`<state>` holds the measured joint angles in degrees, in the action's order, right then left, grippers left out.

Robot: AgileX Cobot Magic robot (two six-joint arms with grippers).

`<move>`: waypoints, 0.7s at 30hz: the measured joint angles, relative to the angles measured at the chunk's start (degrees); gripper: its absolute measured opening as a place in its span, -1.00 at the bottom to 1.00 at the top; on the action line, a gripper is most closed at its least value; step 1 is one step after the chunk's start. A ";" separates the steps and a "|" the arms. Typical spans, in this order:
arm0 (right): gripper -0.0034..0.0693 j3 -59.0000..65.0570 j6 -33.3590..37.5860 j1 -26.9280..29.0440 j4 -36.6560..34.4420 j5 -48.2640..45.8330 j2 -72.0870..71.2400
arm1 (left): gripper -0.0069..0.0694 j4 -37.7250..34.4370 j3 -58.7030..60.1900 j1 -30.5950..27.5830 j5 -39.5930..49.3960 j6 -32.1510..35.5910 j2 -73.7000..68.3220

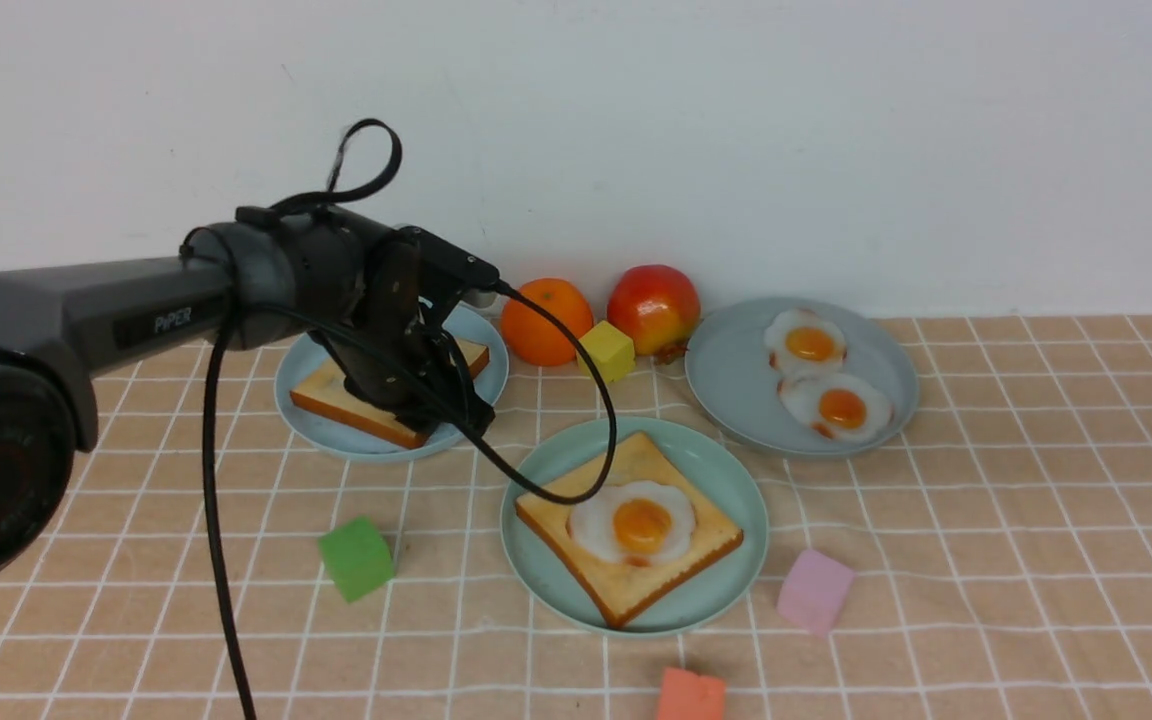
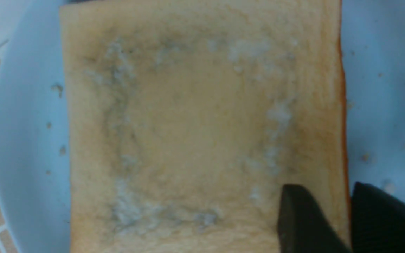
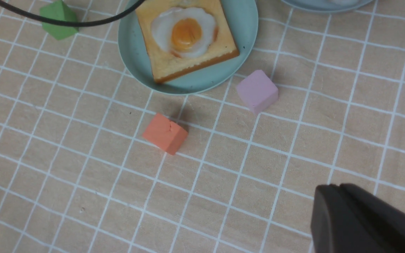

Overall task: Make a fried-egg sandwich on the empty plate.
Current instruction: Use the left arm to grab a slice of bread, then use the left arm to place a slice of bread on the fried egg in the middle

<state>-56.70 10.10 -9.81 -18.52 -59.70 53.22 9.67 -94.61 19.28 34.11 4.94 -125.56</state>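
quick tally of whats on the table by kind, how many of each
plates: 3
toast slices: 2
fried eggs: 3
fruit: 2
cubes: 4
total: 14

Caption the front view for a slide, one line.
Left claw at the spare toast slice on the sky-blue plate; fried egg on toast sits on the mint-green plate.

The tabletop (image 1: 1036,560) is peach with a white grid. At frame centre, the plate (image 1: 728,500) is mint green, the toast (image 1: 656,578) golden-brown with darker crust, and the egg (image 1: 633,523) white with an orange yolk. There is a green cube (image 1: 356,557), a pink cube (image 1: 814,590), a coral cube (image 1: 691,696) and a yellow cube (image 1: 607,350).
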 joint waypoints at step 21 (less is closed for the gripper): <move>-0.76 0.15 0.26 0.00 -0.24 0.19 -4.88 | -0.85 -2.53 -2.33 1.15 8.11 -0.99 11.44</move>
<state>-56.55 10.36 -9.81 -18.76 -59.51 48.34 7.14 -96.94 20.43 42.22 3.95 -114.12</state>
